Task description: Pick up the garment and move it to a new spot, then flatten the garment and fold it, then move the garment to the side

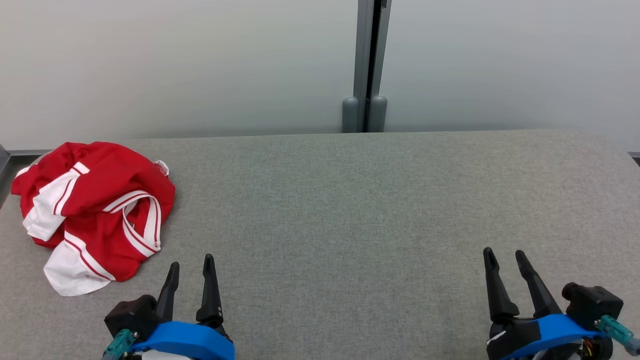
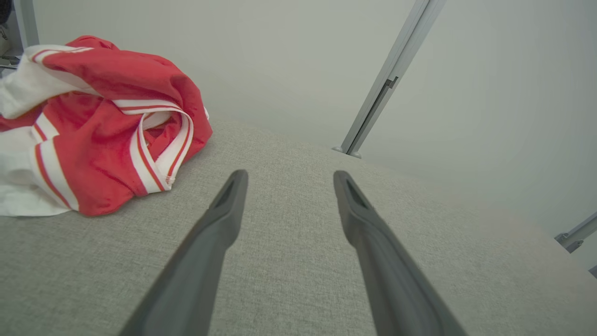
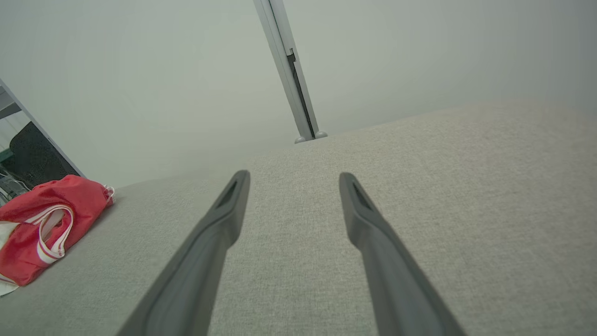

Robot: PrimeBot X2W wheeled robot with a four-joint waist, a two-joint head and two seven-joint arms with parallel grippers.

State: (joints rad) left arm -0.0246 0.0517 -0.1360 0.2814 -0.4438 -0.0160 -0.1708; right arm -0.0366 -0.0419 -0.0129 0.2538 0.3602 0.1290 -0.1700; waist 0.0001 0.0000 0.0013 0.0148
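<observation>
A crumpled red garment (image 1: 95,210) with white bands and stripes lies in a heap at the far left of the grey fabric table (image 1: 350,225). My left gripper (image 1: 191,263) stands open at the lower left, just right of and below the heap, apart from it, with nothing between its fingers. In the left wrist view the garment (image 2: 93,126) sits up and to the left of the open gripper (image 2: 289,179). My right gripper (image 1: 504,256) is open at the lower right, far from the cloth. In the right wrist view the garment (image 3: 42,228) shows at the far left, beyond the open gripper (image 3: 294,179).
A pale wall runs behind the table, with a grey vertical post (image 1: 370,65) at its middle. The table's left edge lies close beside the garment. Bare grey surface stretches between the two grippers and to the right.
</observation>
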